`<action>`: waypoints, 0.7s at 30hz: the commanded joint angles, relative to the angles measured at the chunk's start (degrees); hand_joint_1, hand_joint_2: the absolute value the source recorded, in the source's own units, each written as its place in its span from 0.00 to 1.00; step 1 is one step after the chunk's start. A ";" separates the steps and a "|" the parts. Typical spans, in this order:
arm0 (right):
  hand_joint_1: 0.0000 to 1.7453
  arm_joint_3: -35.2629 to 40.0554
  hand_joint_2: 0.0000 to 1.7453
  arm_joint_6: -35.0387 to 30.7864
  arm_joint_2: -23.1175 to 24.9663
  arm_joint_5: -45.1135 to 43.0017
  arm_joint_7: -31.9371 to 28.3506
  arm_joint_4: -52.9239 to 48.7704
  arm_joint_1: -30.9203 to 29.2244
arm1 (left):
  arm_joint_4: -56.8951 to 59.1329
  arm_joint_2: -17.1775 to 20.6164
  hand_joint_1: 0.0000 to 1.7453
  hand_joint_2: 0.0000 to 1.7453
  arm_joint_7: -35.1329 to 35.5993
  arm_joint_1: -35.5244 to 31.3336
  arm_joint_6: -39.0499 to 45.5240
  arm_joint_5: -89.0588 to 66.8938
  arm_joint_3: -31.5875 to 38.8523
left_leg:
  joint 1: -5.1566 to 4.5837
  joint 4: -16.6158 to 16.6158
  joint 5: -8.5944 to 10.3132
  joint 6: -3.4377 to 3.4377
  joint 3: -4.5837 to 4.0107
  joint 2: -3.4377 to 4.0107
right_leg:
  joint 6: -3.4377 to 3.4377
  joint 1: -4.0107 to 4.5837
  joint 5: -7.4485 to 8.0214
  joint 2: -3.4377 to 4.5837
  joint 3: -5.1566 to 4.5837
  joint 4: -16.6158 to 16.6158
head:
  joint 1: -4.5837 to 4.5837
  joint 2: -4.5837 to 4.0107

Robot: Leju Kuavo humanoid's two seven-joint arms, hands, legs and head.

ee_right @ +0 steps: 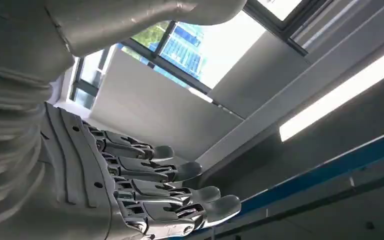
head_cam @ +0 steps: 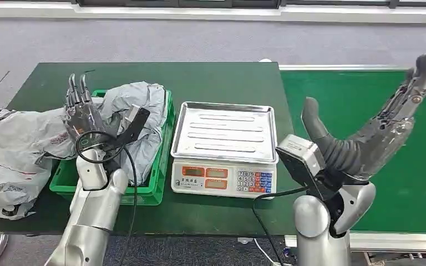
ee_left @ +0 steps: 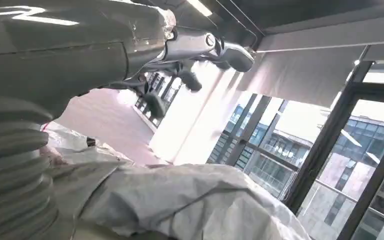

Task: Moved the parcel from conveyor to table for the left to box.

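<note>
Far left on the dark green table, one crumpled grey plastic mailer bag with dark print lies partly over the table edge, its film wrinkled and slack. Just right of it sits one bright green plastic crate with slotted walls. A second soft grey parcel, equally creased and shapeless, is heaped inside the crate and bulges above its rim.

The left hand hangs over the crate's left part, above that parcel, its dark jointed fingers partly bent and slightly apart, gripping nothing. In the left wrist view the wrinkled parcel lies just under the hand; whether they touch cannot be told.

Next comes one electronic scale: a flat, ribbed stainless-steel pan on top, an off-white body with orange displays and a coloured keypad.

Right of the table runs one smooth green conveyor belt with pale metal edges. The right hand is raised above it, palm open, thick grey thumb apart from the dark fingers, holding nothing.
</note>
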 commanded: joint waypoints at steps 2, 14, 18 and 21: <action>0.00 -0.02 1.00 0.02 0.39 -0.85 -0.01 1.08 1.83 | 4.03 -0.67 0.00 1.00 0.16 -2.12 -0.02 -2.09 3.54 | 0.03 -0.12 -0.01 0.06 0.19 -0.07 | -0.12 0.06 -0.03 -0.10 0.22 -0.14 | 0.00 0.00; 0.00 -1.32 1.00 0.02 0.39 -1.21 -0.33 2.69 0.62 | -10.81 -8.94 0.00 1.00 -20.86 2.19 -0.02 7.03 12.71 | 0.05 -0.03 -0.06 0.05 0.10 0.05 | -0.08 0.07 -0.01 0.03 0.13 -0.08 | 0.00 0.00; 0.00 -3.22 1.00 0.02 0.39 -1.21 -1.02 2.51 0.80 | 0.31 -9.38 0.00 1.00 -32.35 1.53 -0.02 29.18 4.53 | 0.01 -0.10 -0.01 0.07 0.17 -0.16 | -0.07 0.03 -0.04 -0.17 0.27 -0.14 | 0.00 0.00; 0.00 -4.60 1.00 0.02 0.39 -2.48 -2.89 2.75 1.41 | 1.64 -8.10 0.00 1.00 -35.63 1.45 -9.71 39.96 0.83 | 0.01 -0.23 0.07 0.09 0.29 -0.41 | -0.11 0.04 -0.03 -0.45 0.45 -0.30 | 0.00 0.00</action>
